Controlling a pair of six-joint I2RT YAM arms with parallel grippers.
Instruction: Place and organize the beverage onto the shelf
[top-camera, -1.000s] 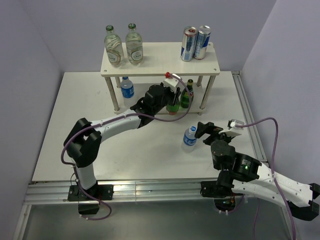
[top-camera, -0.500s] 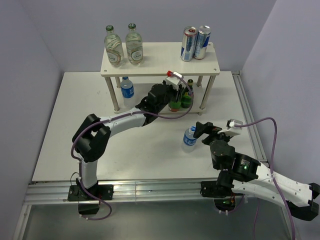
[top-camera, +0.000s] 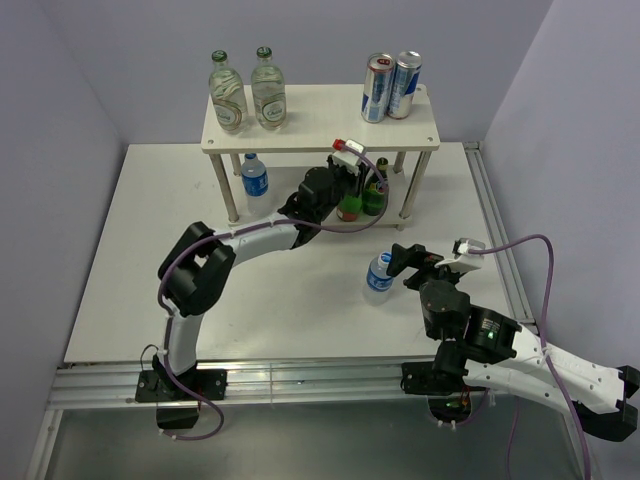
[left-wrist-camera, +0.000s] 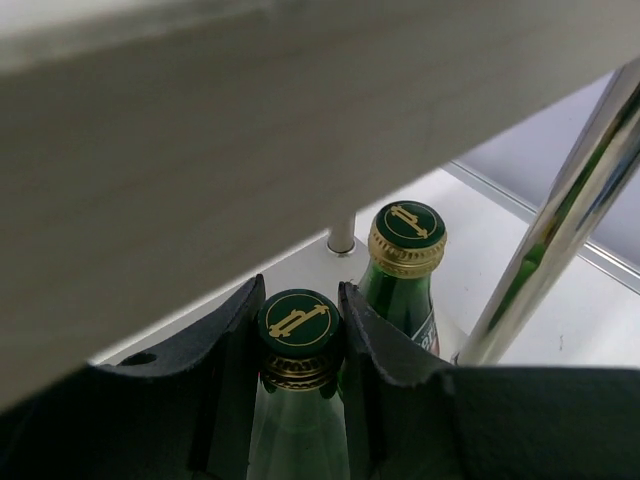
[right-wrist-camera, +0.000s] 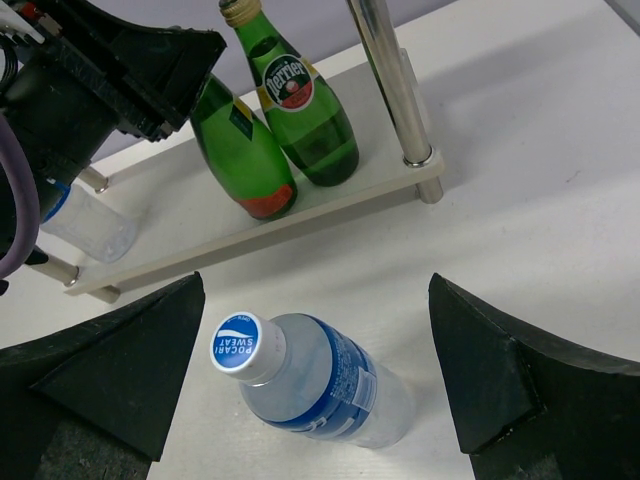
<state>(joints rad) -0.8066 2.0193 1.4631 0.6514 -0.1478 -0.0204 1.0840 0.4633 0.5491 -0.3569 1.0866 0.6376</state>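
Under the shelf (top-camera: 320, 115) top, left arm (top-camera: 250, 240) stretched long; left gripper (left-wrist-camera: 300, 310) clamps green glass bottle (right-wrist-camera: 245, 160) neck, lower tier. Beside Pocari Sweat bottle (top-camera: 379, 273), right gripper (right-wrist-camera: 312, 378) hovers, spread wide.

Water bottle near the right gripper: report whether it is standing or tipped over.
Standing. The water bottle rests base-down on the table, blue cap on top, just ahead of the open right gripper.

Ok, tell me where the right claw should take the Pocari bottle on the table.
Grip the Pocari bottle on its round body below the shoulder, coming from the near side. It stands upright, clear of the shelf, and the open right claw faces it with a finger on either side.
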